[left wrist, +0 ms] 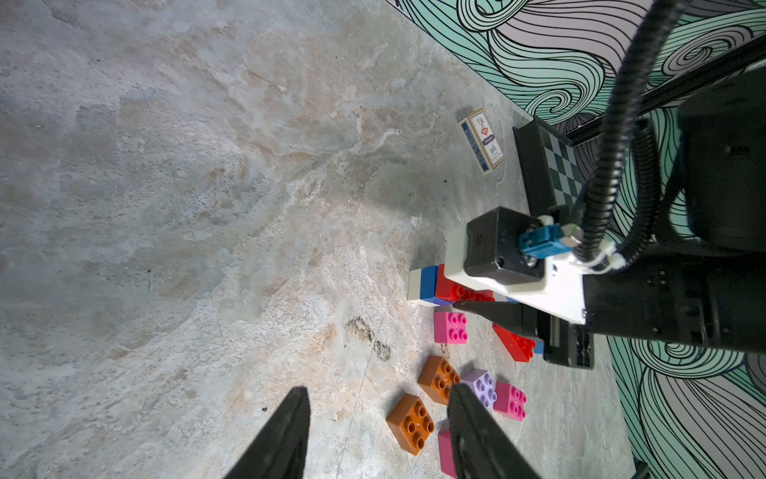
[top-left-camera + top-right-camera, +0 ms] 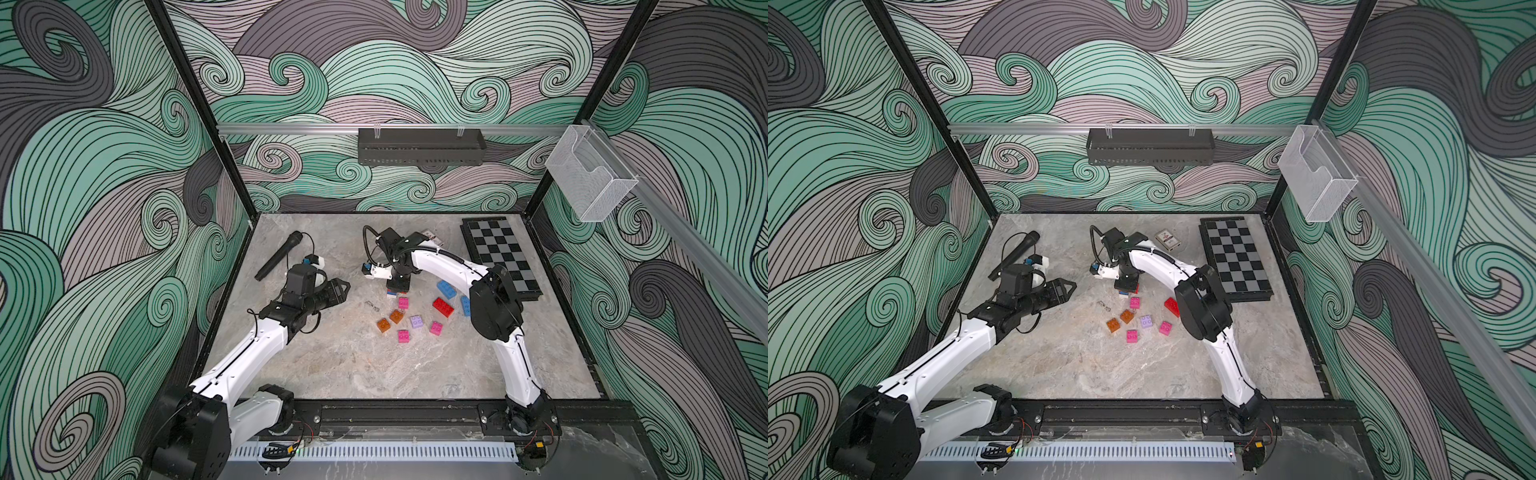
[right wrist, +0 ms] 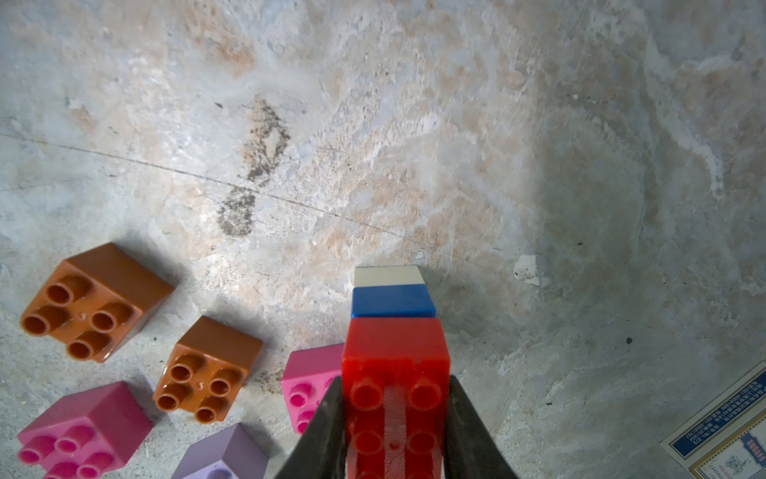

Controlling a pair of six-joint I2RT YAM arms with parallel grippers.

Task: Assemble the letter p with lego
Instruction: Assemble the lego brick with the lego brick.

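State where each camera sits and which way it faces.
Top views: high behind the robot, looking down at the table; both arms, left tool, right tool.
Left wrist: beside the loose bricks, facing the right tool; own open fingers show.
Right wrist: facing down along its tool, shut on the red brick.
Wrist views share the orange bricks.

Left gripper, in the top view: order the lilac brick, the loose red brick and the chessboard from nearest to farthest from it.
From the left gripper, in a top view:
1. the lilac brick, to its right, slightly nearer the front.
2. the loose red brick, further right.
3. the chessboard, far right, toward the back.
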